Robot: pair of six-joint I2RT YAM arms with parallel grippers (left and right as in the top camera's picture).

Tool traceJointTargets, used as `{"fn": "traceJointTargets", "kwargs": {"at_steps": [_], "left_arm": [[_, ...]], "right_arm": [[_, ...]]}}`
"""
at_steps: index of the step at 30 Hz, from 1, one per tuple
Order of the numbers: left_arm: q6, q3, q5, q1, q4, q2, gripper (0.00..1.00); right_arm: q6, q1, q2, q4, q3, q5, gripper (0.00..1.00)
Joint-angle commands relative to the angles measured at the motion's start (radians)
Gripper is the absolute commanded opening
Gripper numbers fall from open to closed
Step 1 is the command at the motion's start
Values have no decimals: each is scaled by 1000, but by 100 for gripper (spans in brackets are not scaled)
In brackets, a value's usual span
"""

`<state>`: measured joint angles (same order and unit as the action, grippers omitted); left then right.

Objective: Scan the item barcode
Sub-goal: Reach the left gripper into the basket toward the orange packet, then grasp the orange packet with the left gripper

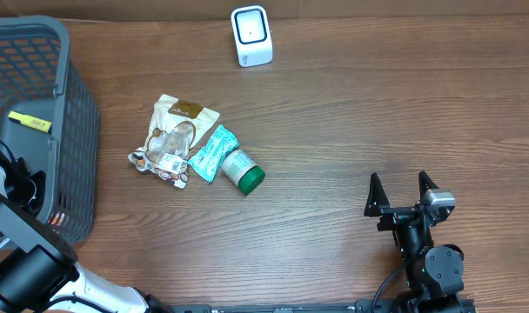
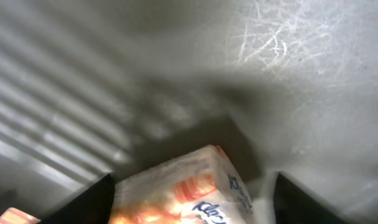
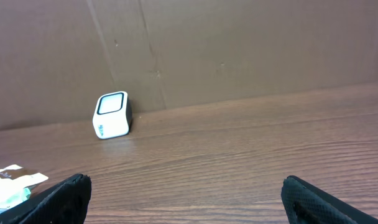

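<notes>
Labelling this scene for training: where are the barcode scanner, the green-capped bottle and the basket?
barcode scanner (image 1: 251, 35), overhead view, middle of its top face.
green-capped bottle (image 1: 243, 170), overhead view, mid-body beside the cap.
basket (image 1: 82, 148), overhead view, its right mesh wall.

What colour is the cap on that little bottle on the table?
The cap is green, seen best in the overhead view.

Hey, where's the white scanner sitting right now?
Overhead view: the white scanner stands at the far edge of the table, near the middle, beyond the pile of packets and the green-capped bottle.
</notes>
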<state>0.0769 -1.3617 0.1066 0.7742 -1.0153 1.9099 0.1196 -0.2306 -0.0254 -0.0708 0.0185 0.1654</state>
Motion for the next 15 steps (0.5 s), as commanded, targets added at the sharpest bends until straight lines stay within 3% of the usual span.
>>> {"fn": "traceJointTargets", "kwargs": {"at_steps": [1,4,15], "left_arm": [[5,7,16,5,6,0,38],[5,7,12,5,6,0,4],[-33,-77,-8,5,-29,-1,4]], "right_arm": [[5,0,1,5,-10,14,100],[4,0,1,5,-10,14,100],[4,0,0,5,-10,14,100]]}}
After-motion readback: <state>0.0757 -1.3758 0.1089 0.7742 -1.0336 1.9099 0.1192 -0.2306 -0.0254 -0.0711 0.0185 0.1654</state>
